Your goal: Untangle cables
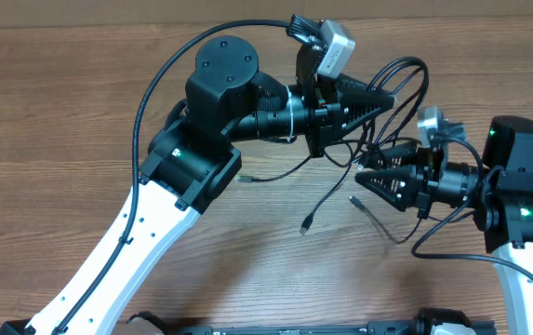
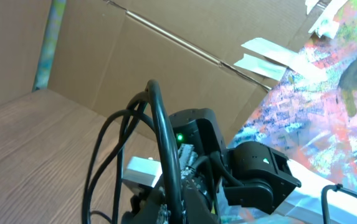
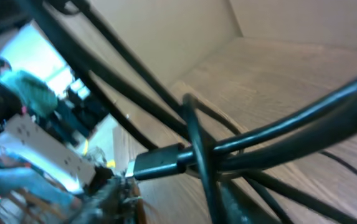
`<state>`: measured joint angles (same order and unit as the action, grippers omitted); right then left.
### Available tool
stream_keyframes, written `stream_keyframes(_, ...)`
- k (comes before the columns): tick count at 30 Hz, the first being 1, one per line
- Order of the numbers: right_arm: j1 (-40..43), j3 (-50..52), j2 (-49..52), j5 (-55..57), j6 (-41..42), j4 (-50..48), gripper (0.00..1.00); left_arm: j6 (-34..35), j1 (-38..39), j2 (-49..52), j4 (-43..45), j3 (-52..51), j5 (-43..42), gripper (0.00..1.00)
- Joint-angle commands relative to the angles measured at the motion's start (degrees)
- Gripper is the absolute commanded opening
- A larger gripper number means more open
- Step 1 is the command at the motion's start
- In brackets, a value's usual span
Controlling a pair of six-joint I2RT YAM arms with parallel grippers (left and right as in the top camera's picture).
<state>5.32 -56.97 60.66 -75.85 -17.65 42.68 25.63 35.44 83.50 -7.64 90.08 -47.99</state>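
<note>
Overhead: fixed above, facing straight down on the surface (image 1: 61, 121), far enough back to take in the left arm (image 1: 229, 93), the right arm (image 1: 517, 186) and both sets of jaws, tip to tip.
Left wrist: behind the left jaws, roughly level, close. The cables (image 2: 159, 143) are just ahead, the right arm beyond.
Right wrist: behind the right jaws, very close, blurred.
Shared by all three: the cables between the two sets of jaws.
</note>
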Motion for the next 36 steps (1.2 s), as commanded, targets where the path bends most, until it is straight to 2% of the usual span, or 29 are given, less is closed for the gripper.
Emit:
stream_keyframes(1, -0.3, -0.3, -0.1, 0.3, -0.6, 0.3, 0.36, 0.8, -1.5, -0.4, 0.8, 0.5, -1.2, 0.04)
stream_keyframes(4, -0.3, -0.3, -0.1, 0.3, -0.6, 0.8, 0.29, 0.8, -3.4, -0.4, 0.5, 0.5, -1.6, 0.04)
stream_keyframes(14, -0.3, -0.3, -0.1, 0.3, -0.6, 1.4, 0.16, 0.5, -7.1, -0.4, -1.6, 0.5, -2.9, 0.04)
stream_keyframes(18, -0.3, -0.3, -0.1, 0.3, -0.6, 1.4, 0.04, -1.0, -7.5, -0.3, -4.7, 0.5, -2.4, 0.04)
stream_keyframes(22, -0.3, -0.3, -0.1, 0.3, -0.4, 1.4, 0.04, -3.7, -7.7, -0.3, -9.0, 0.5, -0.5, 0.04)
stream_keyframes(31, -0.3, -0.4, -0.1, -0.4, 0.2, 1.1, 0.04, -5.6, -7.8, -0.3, -21.2, 0.5, 12.7, 0.04)
stream_keyframes(36, -0.3, -0.4, -0.1, -0.4, 7.7, -4.7, 0.04, -6.4, -7.8, -0.3, -27.3, 0.5, 18.0, 0.04)
